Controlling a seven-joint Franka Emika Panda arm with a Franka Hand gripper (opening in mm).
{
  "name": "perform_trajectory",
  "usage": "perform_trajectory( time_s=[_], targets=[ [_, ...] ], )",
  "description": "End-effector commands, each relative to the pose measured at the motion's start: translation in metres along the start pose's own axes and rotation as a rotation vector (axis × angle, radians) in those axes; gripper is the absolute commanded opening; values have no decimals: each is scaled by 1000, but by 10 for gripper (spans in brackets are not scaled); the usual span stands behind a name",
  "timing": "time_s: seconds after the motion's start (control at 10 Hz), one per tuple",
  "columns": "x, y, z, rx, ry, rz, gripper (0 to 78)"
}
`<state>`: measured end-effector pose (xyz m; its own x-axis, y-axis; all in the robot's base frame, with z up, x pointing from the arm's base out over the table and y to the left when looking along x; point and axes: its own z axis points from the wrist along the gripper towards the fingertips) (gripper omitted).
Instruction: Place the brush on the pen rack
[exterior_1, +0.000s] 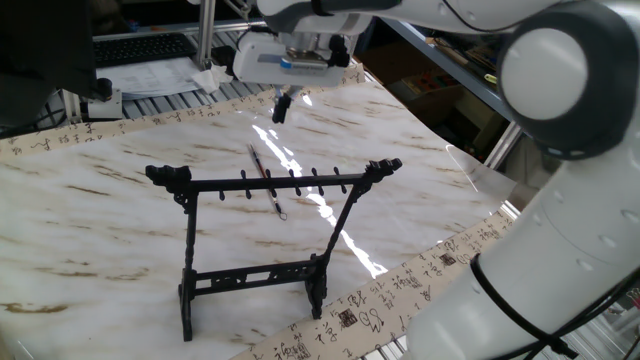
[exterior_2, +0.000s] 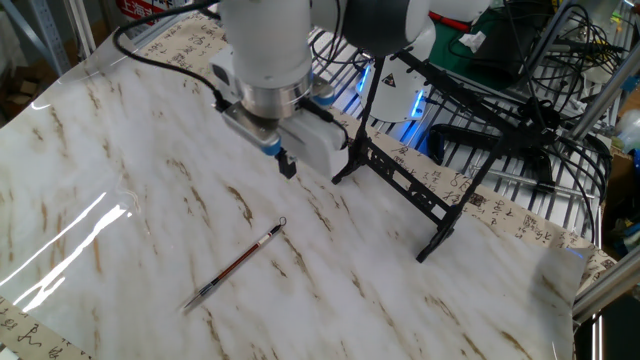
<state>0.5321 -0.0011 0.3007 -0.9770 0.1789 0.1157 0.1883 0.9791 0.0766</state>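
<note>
brush (exterior_2: 236, 265): flat on the table, lower left of frame, apart from pen rack (exterior_1: 265, 235), ungrasped
hand (exterior_2: 287, 164): above brush, fingers together, empty, positioned for pickup

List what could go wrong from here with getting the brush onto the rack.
1. The brush is very thin and lies flat on the table; the gripper may pinch badly or scrape the surface.
2. The rack stands close beside the brush; the arm could knock it.
3. Its pegs are small, so hanging could miss.
</note>
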Motion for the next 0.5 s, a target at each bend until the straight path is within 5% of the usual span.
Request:
perform_trajectory(
  time_s=[0.1,0.5],
  targets=[
    [-9,0,-4,1,-1,0,0],
    [-10,0,-4,-1,-4,8,0]
  ],
)
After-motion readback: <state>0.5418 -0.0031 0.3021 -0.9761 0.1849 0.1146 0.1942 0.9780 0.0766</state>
